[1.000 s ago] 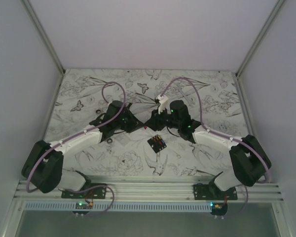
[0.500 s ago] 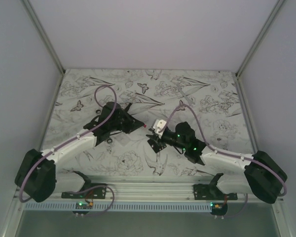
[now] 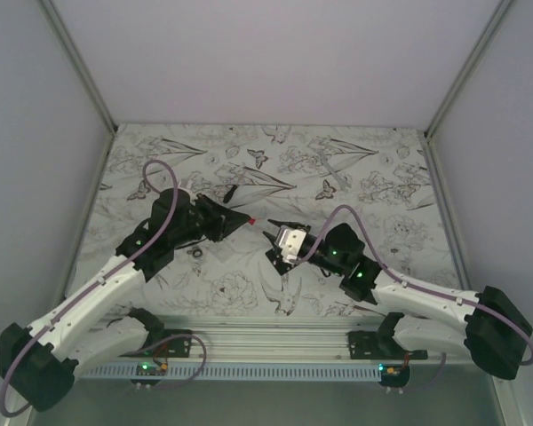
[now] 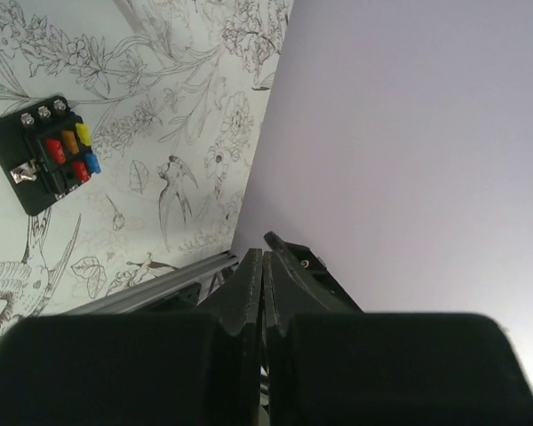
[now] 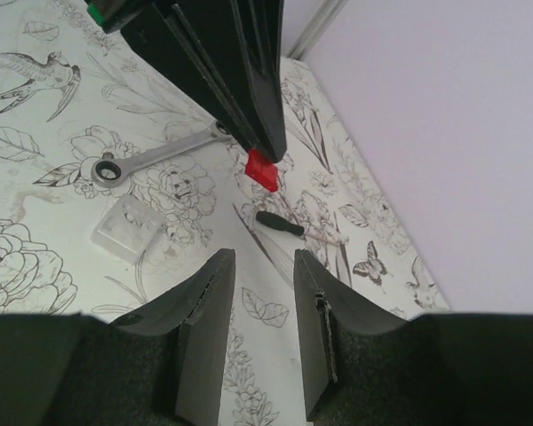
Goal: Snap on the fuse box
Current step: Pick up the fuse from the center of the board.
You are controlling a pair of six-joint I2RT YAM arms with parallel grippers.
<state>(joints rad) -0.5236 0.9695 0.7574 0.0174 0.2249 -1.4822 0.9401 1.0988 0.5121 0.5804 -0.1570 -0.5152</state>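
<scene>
The fuse box (image 4: 50, 156) is a small black square block with red, orange, yellow and blue fuses; it lies flat on the floral table in the left wrist view. In the top view my right wrist mostly hides it. My left gripper (image 3: 254, 221) is shut on a small red fuse (image 5: 262, 169) that sticks out past its fingertips (image 5: 249, 106); the jaws show pressed together in the left wrist view (image 4: 263, 255). My right gripper (image 5: 264, 259) is open and empty, well above the table, facing the left gripper's tips; it also shows in the top view (image 3: 271, 235).
A silver ratchet wrench (image 5: 151, 161), a clear plastic cover (image 5: 129, 227) and a black-handled screwdriver (image 5: 281, 223) lie on the floral mat beyond my right gripper. The grey back and side walls and the aluminium rail (image 3: 266, 342) at the near edge bound the table.
My right arm has swung from the back centre down and forward, over the fuse box. My left arm has stretched out, its gripper staying near the centre with the red fuse.
</scene>
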